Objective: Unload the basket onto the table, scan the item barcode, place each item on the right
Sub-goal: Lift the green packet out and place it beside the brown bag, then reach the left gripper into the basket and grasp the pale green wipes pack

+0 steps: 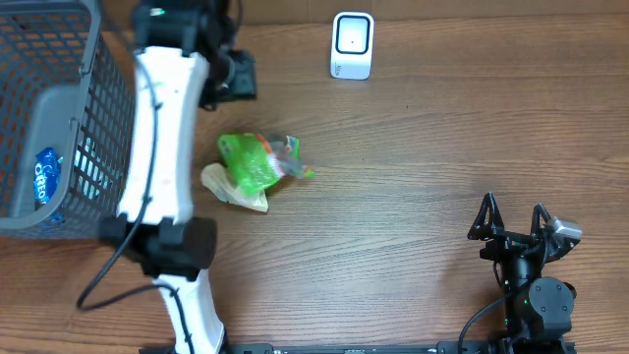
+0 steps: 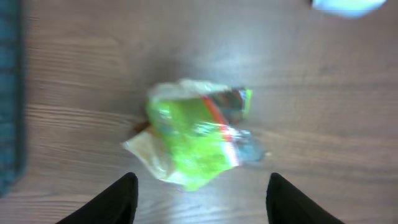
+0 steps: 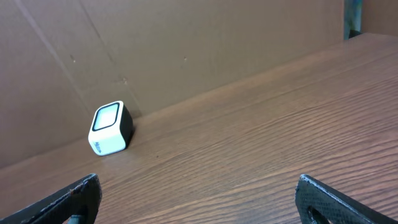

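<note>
The item, a crumpled green and clear snack packet (image 1: 257,169), is falling towards the wooden table left of centre. In the left wrist view the packet (image 2: 196,137) is falling, blurred, just beyond my left gripper (image 2: 202,179), whose dark fingers (image 2: 118,200) stand apart on either side without touching it. Overhead, my left gripper (image 1: 234,75) hovers behind the packet. The white barcode scanner (image 1: 352,44) stands at the back edge, and the right wrist view also shows this scanner (image 3: 111,129). My right gripper (image 1: 511,218) rests open and empty at the front right.
A grey wire basket (image 1: 59,118) fills the left side, with a blue package (image 1: 44,179) inside. A brown cardboard wall (image 3: 186,43) runs behind the scanner.
</note>
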